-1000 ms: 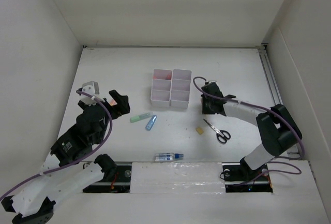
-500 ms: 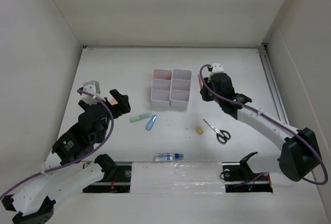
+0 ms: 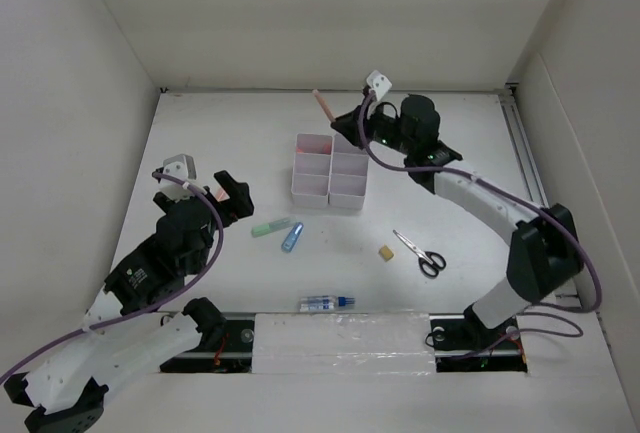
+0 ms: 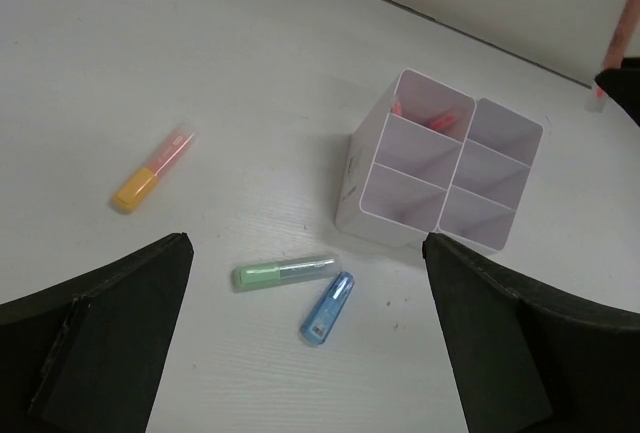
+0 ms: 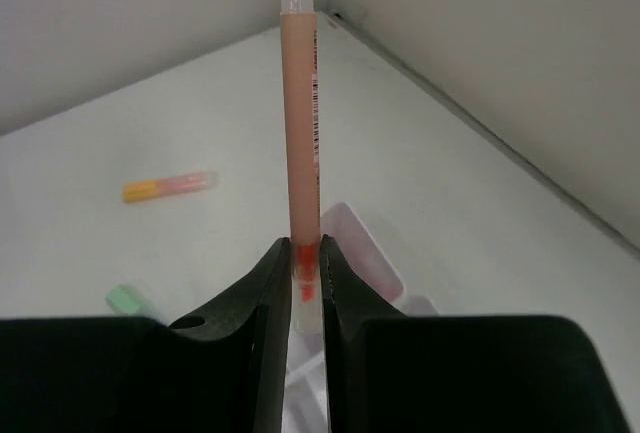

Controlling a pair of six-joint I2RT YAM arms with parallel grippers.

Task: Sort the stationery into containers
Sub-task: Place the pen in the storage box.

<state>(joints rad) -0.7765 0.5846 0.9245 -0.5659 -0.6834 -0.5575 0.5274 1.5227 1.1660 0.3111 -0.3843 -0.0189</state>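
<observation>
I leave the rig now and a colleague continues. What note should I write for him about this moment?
Left pincer: open, empty, above the table near the green marker and blue tube.
Right pincer: shut on a pink pen, raised near the far end of the white organizer.
Done: a pink item lies in its far-left compartment.
Left: drop the held pen; then sort the orange highlighter, green marker, blue tube, eraser, scissors and bottle, all on the table.
</observation>
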